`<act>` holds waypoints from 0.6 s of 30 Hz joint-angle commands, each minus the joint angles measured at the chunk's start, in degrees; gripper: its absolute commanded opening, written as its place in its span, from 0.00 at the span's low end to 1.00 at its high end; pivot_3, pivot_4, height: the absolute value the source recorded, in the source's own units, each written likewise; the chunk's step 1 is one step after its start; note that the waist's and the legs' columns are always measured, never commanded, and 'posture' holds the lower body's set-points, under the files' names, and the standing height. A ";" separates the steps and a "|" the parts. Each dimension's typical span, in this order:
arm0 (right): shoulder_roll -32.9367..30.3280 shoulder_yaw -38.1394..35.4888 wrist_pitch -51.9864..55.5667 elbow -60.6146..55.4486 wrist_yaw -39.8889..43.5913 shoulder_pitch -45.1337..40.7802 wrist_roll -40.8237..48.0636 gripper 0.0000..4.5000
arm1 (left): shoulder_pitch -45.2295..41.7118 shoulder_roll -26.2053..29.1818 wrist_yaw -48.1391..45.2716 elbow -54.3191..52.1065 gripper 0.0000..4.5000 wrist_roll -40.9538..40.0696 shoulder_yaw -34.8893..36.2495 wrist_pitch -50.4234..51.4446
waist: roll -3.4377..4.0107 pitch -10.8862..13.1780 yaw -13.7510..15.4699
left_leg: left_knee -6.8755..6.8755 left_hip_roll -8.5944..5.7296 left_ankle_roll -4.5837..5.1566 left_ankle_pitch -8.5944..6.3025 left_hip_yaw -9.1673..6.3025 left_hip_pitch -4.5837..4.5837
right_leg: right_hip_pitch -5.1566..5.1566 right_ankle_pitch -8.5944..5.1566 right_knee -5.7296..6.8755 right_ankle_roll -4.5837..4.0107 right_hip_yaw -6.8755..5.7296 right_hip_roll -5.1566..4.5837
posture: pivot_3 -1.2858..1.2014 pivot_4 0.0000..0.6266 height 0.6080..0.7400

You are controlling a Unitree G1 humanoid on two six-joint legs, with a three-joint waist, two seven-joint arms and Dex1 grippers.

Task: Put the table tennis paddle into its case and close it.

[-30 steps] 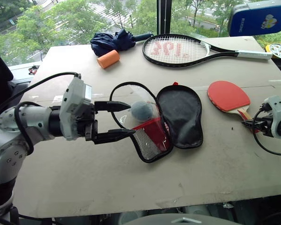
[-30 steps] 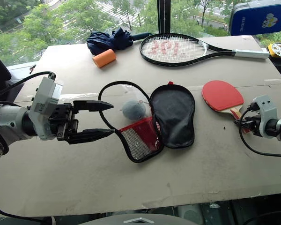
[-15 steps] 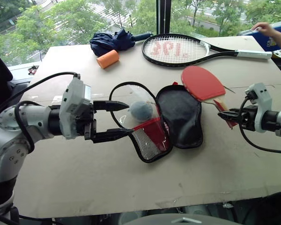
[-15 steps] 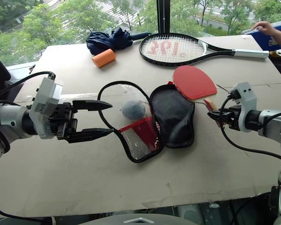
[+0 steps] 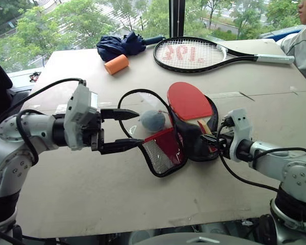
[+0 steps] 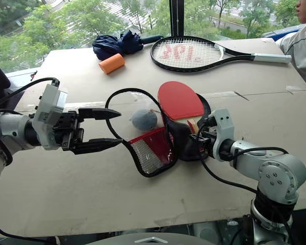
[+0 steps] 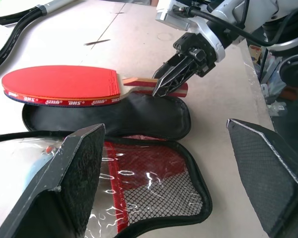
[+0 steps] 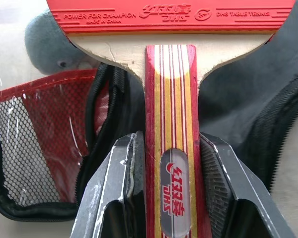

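Right gripper [image 8: 171,163]: clamped on the striped handle of the table tennis paddle [image 5: 187,100].
Paddle: a second ago beside the case on the table [image 5: 92,194]; now carried across, its red face hovering over the case [image 5: 166,138], above the black fabric half.
Left gripper [image 5: 123,130]: fingers spread wide, empty, unmoved beside the case's clear half.
Case: lying open; a grey ball [image 5: 153,120] apparently sits in the clear half.
Meaning: lowering the paddle in comes next, then closing.

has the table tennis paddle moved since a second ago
Yes. Held by the right gripper, the table tennis paddle has travelled leftward, from right of the open case to over its black half, nearer the tennis racket head.
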 commanded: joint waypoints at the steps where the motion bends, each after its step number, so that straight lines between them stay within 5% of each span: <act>1: 1.84 -0.12 0.36 -1.26 -7.27 -0.65 2.63 0.20 | -1.06 0.16 -0.38 0.01 0.89 0.48 0.55 -1.22 | 0.01 0.00 -0.18 | 0.00 -0.02 0.00 0.00 0.02 0.00 | -0.02 0.00 0.02 0.00 0.02 -0.02 | 0.52 0.24 1.00; 18: -0.64 4.30 0.36 1.54 -16.40 0.56 9.62 0.20 | -0.67 0.48 -0.69 0.17 0.89 0.82 0.75 -1.49 | 0.01 0.00 -0.97 | -0.02 0.00 -0.02 0.02 0.06 0.00 | -0.09 -0.01 0.08 -0.01 -0.07 -0.01 | 0.52 0.24 1.00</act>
